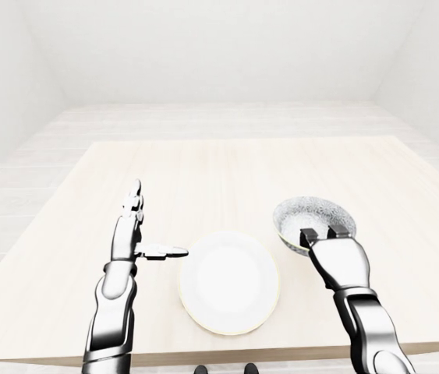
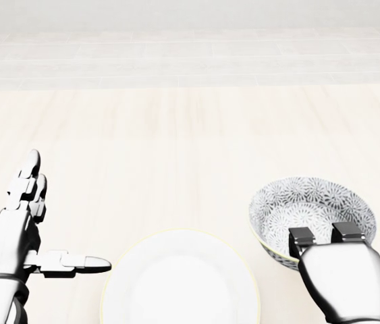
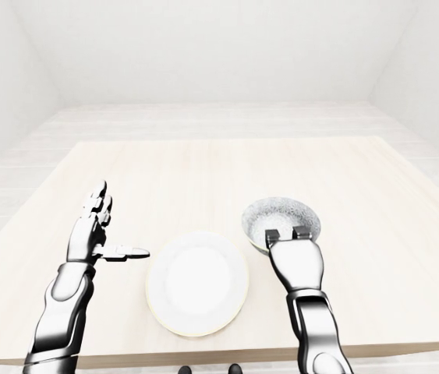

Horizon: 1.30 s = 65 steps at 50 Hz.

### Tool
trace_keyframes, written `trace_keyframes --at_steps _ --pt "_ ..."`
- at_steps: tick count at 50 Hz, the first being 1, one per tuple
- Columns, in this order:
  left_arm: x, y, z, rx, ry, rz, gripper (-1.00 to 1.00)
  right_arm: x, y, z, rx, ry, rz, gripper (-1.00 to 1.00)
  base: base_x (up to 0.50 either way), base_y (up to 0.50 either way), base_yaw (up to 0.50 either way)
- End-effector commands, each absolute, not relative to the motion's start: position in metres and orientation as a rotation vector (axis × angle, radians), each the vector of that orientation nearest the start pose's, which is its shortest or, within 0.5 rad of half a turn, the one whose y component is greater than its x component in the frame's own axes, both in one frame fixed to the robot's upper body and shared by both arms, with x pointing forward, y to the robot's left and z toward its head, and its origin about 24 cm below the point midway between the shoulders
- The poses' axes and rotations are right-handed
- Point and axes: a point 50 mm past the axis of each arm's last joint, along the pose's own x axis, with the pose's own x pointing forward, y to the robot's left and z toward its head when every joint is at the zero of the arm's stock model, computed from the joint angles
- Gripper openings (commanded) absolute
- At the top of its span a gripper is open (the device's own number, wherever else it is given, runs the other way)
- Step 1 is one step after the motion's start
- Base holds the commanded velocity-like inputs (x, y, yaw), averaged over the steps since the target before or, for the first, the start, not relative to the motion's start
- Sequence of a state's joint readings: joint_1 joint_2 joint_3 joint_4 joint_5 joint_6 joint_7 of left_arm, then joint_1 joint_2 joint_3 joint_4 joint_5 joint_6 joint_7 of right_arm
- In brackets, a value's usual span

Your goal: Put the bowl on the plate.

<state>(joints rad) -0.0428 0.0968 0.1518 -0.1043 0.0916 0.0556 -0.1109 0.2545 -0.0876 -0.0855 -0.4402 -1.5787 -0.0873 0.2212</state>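
A grey-patterned bowl [image 2: 309,204] stands on the table to the right of a plain white plate [image 2: 179,283], with a small gap between them. My right hand [image 2: 324,237] reaches in from the bottom right. Two of its fingers [image 2: 302,237] hook over the bowl's near rim and press on the inside wall; the thumb is hidden below the rim. My left hand [image 2: 65,216] stands open to the left of the plate. Its fingers point up the view and its thumb points toward the plate's rim without touching it.
The pale wooden table [image 1: 203,171] carries only the plate and the bowl. Its near edge runs along the bottom of the eye views. White floor and walls surround the table.
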Motion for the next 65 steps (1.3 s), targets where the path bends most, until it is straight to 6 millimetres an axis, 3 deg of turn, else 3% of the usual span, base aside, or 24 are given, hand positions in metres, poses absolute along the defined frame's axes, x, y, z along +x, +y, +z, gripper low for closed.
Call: trace_keyframes --at_steps 1,23,35,65 --pt "0.259 0.196 0.076 0.195 -0.083 0.043 1.00 0.201 -0.161 0.094 -1.720 -0.062 -0.021 -0.77 0.00 0.00 0.00" --pt "0.258 0.197 0.075 0.200 -0.088 0.046 1.00 0.188 -0.111 0.098 -1.688 -0.252 0.098 -0.78 0.00 0.00 0.00" --pt "0.253 0.201 0.078 0.203 -0.092 0.053 1.00 0.180 -0.088 0.088 -1.673 -0.321 0.180 -0.77 0.00 0.00 0.00" --pt "0.250 0.208 0.073 0.218 -0.079 0.067 1.00 0.178 -0.067 0.069 -1.664 -0.380 0.279 -0.77 0.00 0.00 0.00"
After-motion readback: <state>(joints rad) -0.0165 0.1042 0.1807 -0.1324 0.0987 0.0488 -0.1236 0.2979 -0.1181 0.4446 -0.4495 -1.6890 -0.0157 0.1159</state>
